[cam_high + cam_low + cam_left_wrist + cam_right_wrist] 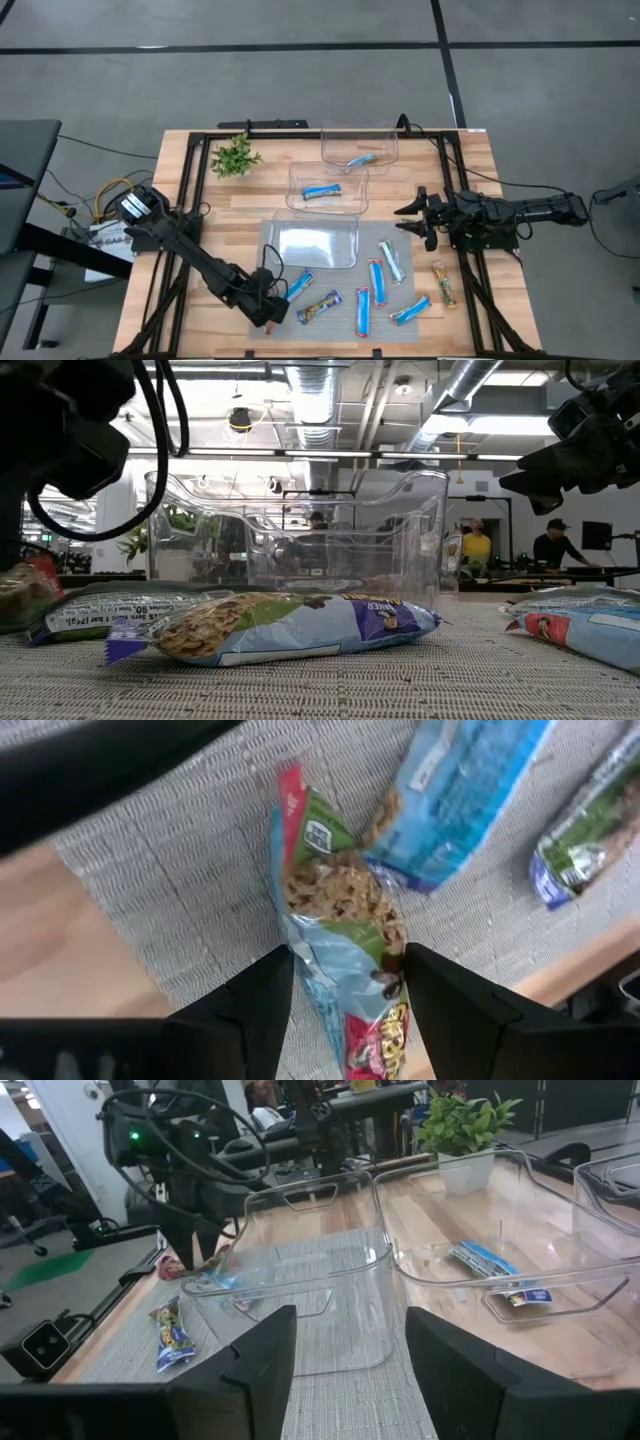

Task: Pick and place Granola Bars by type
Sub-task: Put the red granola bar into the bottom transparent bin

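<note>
Left gripper (345, 995): open, fingers straddling the red multicolour wrapped granola bar (340, 920) on the grey mat.
Advice: centre, lower, then close.
Right gripper (412, 216): open, waiting.

Glossy, probably plastic wrappers (340, 950); woven mat (150, 890)

looked like an open-plan robotics lab or industrial workspace. bare grey concrete floor (300, 25) crossed by dark lines around a wooden table (470, 160) on a black frame. exposed silver ductwork (325, 395) and pipes ran overhead at twelve o'clock in the low view. people (478, 545) sat at desks with monitors at three o'clock. loose cables (100, 195) trailed at nine o'clock from above.
</note>
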You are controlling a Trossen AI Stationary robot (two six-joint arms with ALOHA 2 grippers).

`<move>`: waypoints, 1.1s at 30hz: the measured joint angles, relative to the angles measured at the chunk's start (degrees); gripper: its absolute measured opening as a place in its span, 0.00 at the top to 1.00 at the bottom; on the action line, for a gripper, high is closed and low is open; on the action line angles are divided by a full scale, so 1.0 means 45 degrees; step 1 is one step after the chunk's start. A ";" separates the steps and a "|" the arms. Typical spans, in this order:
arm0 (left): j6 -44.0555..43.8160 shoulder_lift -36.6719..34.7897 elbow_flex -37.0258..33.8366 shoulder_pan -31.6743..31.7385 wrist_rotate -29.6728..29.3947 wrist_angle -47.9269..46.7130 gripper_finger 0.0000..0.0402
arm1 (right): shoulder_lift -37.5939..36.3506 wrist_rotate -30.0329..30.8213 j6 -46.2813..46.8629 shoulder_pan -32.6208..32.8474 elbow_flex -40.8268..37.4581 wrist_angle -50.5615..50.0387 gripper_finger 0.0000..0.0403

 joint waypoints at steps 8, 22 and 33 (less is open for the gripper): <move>0.0265 0.0000 -0.0005 0.0059 0.0484 -0.0597 0.62 | 0.0000 0.0000 0.0000 0.0000 0.0002 0.0000 0.54; 0.0665 -0.0019 -0.0005 0.0083 0.0556 -0.0434 0.93 | 0.0002 0.0000 0.0000 0.0000 0.0002 0.0000 0.54; 0.1591 -0.0005 -0.0029 0.0069 0.0707 0.1926 0.89 | 0.0003 0.0000 0.0000 0.0000 0.0000 0.0000 0.54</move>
